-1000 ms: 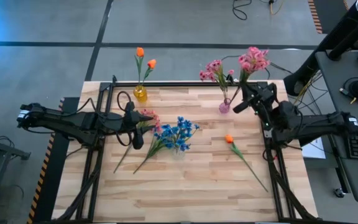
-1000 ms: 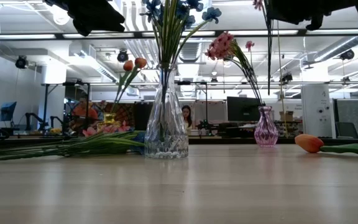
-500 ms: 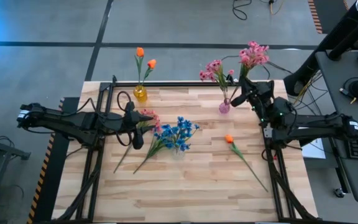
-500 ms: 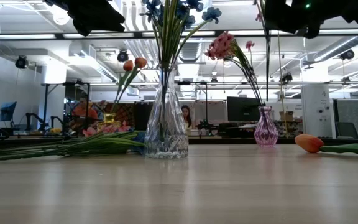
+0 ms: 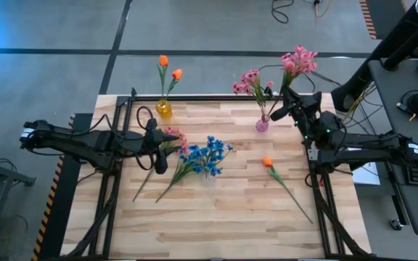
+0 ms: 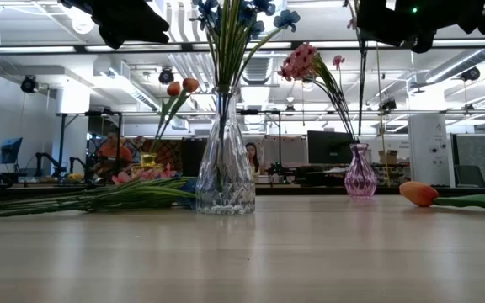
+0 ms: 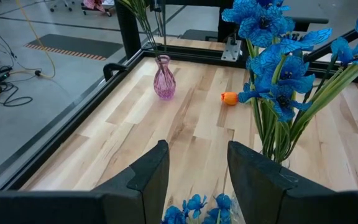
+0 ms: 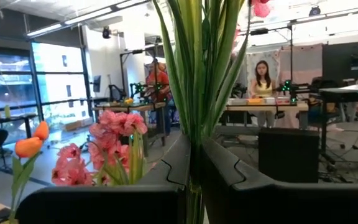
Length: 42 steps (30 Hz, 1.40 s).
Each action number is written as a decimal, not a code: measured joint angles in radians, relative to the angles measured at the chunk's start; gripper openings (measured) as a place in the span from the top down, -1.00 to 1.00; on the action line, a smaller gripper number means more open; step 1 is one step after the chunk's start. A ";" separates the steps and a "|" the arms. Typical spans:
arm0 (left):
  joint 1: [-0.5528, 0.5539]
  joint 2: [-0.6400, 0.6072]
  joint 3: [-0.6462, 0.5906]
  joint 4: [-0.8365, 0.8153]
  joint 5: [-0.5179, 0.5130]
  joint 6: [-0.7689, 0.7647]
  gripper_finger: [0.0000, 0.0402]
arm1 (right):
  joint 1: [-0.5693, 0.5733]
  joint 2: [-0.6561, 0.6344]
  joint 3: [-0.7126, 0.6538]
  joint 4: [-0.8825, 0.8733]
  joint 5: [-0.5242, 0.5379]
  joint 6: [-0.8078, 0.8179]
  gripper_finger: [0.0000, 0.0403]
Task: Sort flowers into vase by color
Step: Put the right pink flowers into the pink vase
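Note:
My right gripper point(image 5: 284, 110) is shut on a pink flower spray point(image 5: 298, 61) in the air, beside and above the pink vase point(image 5: 262, 125). That vase holds another pink spray point(image 5: 250, 81). The yellow vase point(image 5: 164, 109) holds orange buds point(image 5: 169, 67). A clear vase point(image 6: 224, 172) holds blue flowers point(image 5: 209, 156). My left gripper point(image 5: 159, 151) is open above loose pink and blue stems point(image 5: 171, 138) that lie flat on the table. One orange tulip point(image 5: 268, 162) lies on the table toward the right. My right gripper point(image 8: 194, 158) pinches the pink spray's bundle of green stalks point(image 8: 194, 93) between its two fingers, which lie across the stalks. The spray is lifted clear and stands about upright, blossoms above the fingers. Its lower stalk point(image 6: 363, 93) hangs down over the pink vase point(image 6: 359, 172).
The yellow and pink vases stand on the far half of the wooden table point(image 5: 216, 225), the clear one near the middle. The orange tulip's long stalk point(image 5: 294, 197) runs toward the near right corner. Black frame rails point(image 5: 112, 188) line both sides. The near half of the table holds nothing else.
My right gripper has carried the pink spray a little toward the table's far edge, with the blossoms tipping more upright. My left arm has kept still.

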 joint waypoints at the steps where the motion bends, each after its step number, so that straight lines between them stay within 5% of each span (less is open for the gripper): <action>1: 0.000 0.000 0.000 0.000 0.000 0.000 0.27 | -0.004 0.003 0.000 -0.001 -0.001 0.005 0.91; 15: 0.000 0.000 0.000 0.000 0.000 0.000 0.27 | -0.028 0.106 0.000 0.040 0.006 0.009 0.91; 42: 0.000 0.000 0.000 0.000 0.000 0.008 0.27 | -0.028 0.112 -0.039 0.048 0.005 0.027 0.91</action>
